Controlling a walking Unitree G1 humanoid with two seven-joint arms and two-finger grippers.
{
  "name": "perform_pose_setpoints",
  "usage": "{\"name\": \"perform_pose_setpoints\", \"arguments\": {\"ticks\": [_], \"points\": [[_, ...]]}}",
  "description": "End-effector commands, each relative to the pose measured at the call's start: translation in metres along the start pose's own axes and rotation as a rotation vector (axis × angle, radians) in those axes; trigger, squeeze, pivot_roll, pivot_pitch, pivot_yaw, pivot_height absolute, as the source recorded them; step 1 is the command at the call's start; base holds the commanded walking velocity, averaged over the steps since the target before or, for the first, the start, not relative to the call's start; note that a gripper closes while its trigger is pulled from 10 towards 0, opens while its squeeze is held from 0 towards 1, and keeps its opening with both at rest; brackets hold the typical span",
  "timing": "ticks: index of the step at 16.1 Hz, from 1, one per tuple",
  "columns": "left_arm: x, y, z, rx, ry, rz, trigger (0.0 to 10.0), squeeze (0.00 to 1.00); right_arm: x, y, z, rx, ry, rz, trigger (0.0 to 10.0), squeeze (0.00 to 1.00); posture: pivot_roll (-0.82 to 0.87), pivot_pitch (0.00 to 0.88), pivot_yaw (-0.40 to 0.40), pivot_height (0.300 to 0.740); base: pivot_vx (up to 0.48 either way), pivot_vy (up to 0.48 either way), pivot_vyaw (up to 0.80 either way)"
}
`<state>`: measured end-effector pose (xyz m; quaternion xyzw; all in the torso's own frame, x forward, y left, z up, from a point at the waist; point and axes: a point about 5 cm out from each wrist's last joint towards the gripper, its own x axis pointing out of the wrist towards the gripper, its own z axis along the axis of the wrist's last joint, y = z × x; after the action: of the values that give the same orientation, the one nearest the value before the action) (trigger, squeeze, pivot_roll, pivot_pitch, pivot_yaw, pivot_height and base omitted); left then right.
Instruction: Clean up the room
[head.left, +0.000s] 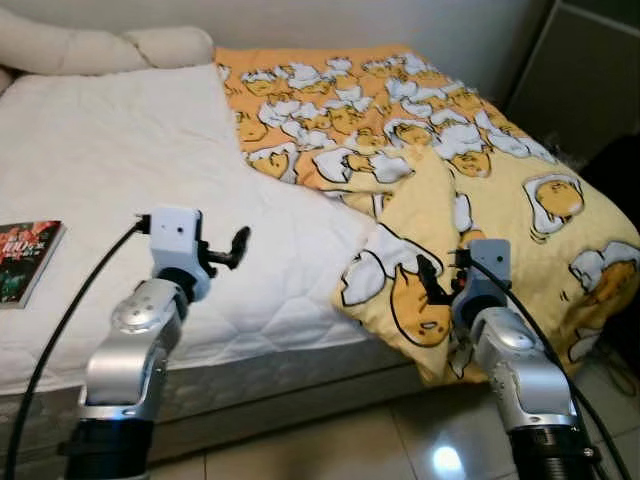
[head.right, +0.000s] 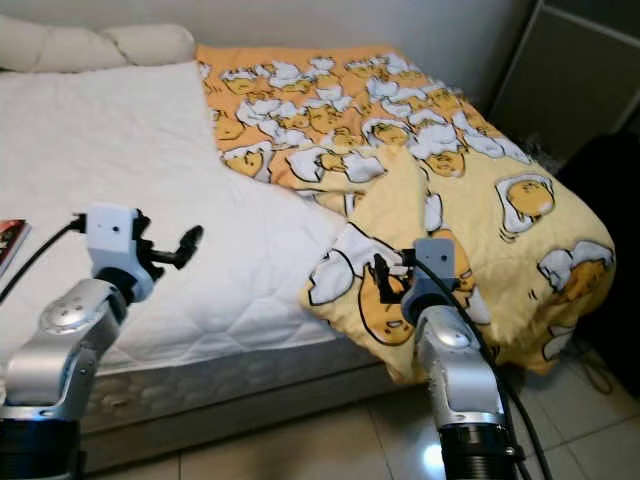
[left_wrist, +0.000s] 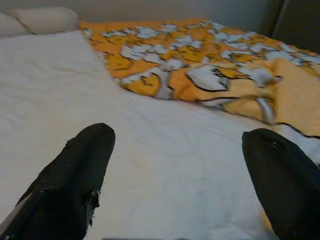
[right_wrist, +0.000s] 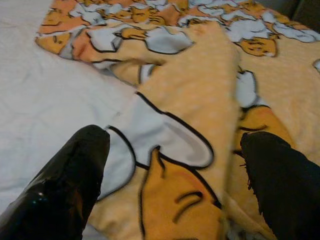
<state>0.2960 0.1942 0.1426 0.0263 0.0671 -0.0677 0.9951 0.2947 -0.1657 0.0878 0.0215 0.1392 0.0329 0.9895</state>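
Your right end effector (right_wrist: 170, 185) hangs wide open over the blanket (head.left: 480, 200) bunched at the bed's (head.left: 120, 170) right front corner; your left end effector (left_wrist: 175, 180), also wide, hovers above bare mattress; next, likely pinch that folded edge.

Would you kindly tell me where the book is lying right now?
The book lies flat on the white mattress at the robot's far left, left of the left hand.
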Motion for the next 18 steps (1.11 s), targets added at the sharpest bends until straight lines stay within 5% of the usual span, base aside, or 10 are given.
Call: {"name": "perform_pose_setpoints", "arguments": {"ticks": [1, 10, 18], "points": [[0.0007, 0.0004, 0.0019, 0.003, -0.007, 0.004, 10.0, 0.00, 0.0007, 0.0030, 0.0077, 0.001, -0.031, 0.017, 10.0, 0.00, 0.06, 0.000, -0.038, 0.740, 0.300, 0.000, 0.00], [0.0022, 0.0007, 0.0033, 0.003, -0.012, 0.003, 10.0, 0.00, 0.0025, 0.0055, 0.0078, -0.070, -0.015, 0.049, 10.0, 0.00, 0.06, 0.000, -0.037, 0.740, 0.301, 0.000, 0.18], [0.0018, 0.0001, 0.0028, 0.008, -0.007, -0.006, 10.0, 0.00, 0.0026, 0.0040, 0.0077, -0.027, -0.015, 0.036, 10.0, 0.00, 0.06, 0.000, -0.036, 0.740, 0.300, 0.000, 0.10]]}}
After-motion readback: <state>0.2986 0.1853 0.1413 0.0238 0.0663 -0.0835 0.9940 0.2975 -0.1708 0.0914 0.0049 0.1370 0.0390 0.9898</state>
